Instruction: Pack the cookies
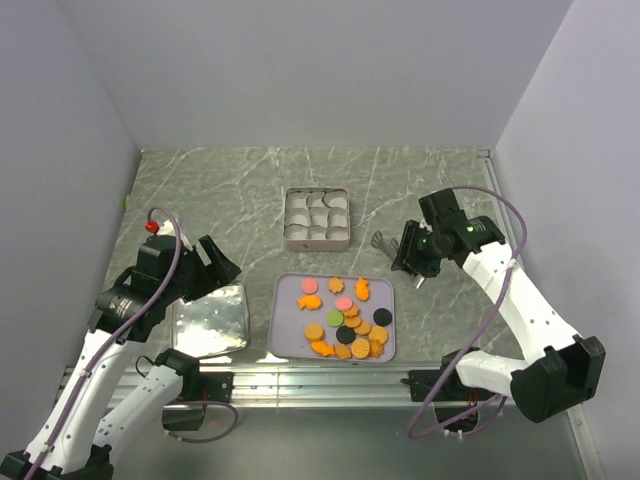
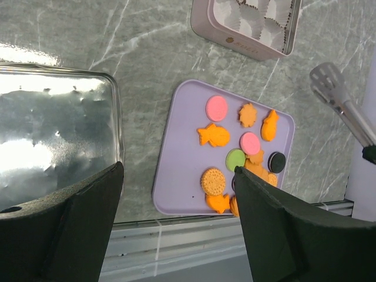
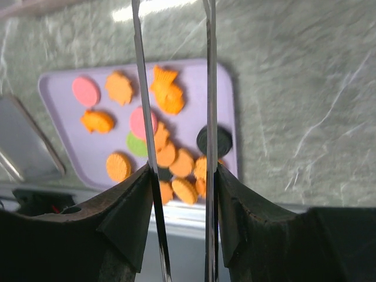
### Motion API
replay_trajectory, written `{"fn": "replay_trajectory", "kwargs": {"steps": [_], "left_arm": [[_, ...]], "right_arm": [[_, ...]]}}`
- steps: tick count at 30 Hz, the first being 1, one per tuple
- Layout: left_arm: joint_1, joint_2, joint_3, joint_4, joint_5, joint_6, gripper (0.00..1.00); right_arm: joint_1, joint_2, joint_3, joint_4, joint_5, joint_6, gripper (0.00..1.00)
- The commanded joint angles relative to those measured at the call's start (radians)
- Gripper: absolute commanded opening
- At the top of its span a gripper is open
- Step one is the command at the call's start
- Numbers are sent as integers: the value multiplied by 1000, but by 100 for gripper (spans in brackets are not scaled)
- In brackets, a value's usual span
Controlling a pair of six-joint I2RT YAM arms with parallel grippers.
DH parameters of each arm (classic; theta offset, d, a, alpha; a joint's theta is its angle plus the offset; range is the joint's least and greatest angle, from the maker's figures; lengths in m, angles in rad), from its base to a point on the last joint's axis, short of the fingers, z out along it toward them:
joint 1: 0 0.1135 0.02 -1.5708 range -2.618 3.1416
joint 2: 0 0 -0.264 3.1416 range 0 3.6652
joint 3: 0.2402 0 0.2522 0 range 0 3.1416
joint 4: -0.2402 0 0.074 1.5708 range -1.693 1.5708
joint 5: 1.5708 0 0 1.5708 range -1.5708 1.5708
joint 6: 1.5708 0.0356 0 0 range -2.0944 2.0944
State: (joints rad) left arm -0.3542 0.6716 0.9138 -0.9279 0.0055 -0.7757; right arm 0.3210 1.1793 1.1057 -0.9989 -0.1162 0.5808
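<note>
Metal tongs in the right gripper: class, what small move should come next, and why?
Probably swing the right gripper down so the thin metal tongs it grips straddle one of the small flat cookies on the lavender tray. The tips hang over the marble table beside the tray, and the square tin's white paper cups look empty.

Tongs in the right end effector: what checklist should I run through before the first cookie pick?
1. Grip on the tongs by the right end effector: ok, both blades sit between its fingers.
2. Blades apart, nothing between them: ok.
3. Tong tips over a cookie: not ok; in the top view they hang beyond the far edge of the tray.
4. Access to the cookies: ok, though several overlap at the tray's near right corner.
5. Open tin, empty paper cups: ok.
6. Position of the left end effector: ok; open, empty, above the lid.
</note>
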Motion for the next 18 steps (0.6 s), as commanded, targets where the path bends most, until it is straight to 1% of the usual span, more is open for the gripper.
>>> {"fn": "replay_trajectory", "kwargs": {"steps": [1, 2, 8, 9, 12, 13, 18], "left_arm": [[-3, -9, -9, 55, 19, 6, 82], [-3, -10, -10, 57, 19, 6, 82], [-3, -12, -24, 67, 28, 6, 82], [-3, -13, -27, 67, 28, 6, 82], [-3, -15, -30, 73, 31, 7, 82], [-3, -14, -32, 74, 31, 9, 82], [-3, -15, -38, 75, 28, 9, 82]], "right_arm": [[78, -43, 60, -124, 26, 14, 52], [122, -47, 66, -138, 42, 27, 52], [242, -63, 69, -204, 85, 77, 52], [277, -60, 75, -213, 92, 89, 52], [332, -34, 104, -240, 114, 111, 52], [367, -27, 112, -248, 115, 116, 53], [440, 25, 138, -277, 164, 134, 53]]}}
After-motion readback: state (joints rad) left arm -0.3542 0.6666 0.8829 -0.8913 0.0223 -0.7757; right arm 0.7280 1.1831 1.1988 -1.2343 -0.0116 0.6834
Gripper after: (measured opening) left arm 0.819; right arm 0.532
